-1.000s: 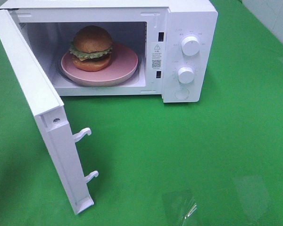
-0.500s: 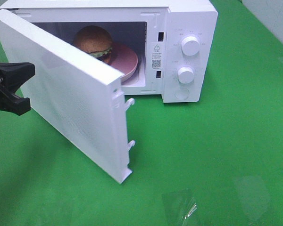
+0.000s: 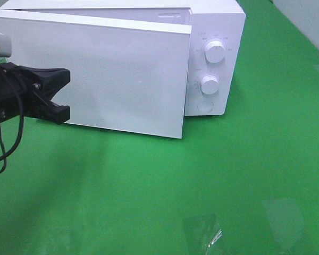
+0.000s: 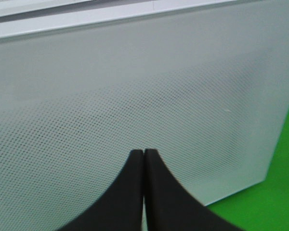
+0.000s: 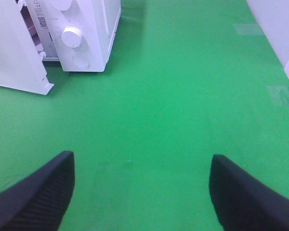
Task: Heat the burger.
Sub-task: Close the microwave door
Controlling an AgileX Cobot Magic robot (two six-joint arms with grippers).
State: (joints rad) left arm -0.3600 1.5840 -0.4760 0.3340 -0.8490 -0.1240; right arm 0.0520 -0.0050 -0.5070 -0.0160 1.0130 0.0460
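The burger is hidden behind the white microwave door (image 3: 122, 74), which stands nearly shut against the microwave (image 3: 215, 32). My left gripper (image 3: 64, 95) is shut, and its black fingertips press on the door's dotted front near the hinge side. In the left wrist view the gripper (image 4: 143, 154) touches the door (image 4: 135, 86). The right wrist view shows the door (image 5: 14, 57) still a little ajar from the microwave body (image 5: 94, 33). My right gripper (image 5: 139, 192) is open and empty above the green table, away from the microwave.
Two white knobs (image 3: 215, 52) (image 3: 209, 84) and a round button (image 3: 204, 106) sit on the microwave's right panel. A clear plastic scrap (image 3: 202, 234) lies on the green table (image 3: 255, 159) near the front edge. A white wall (image 3: 308, 16) stands at the far right.
The door has swung from wide open to nearly shut, covering the burger and pink plate. My left gripper came in from the left and followed the door rightward.
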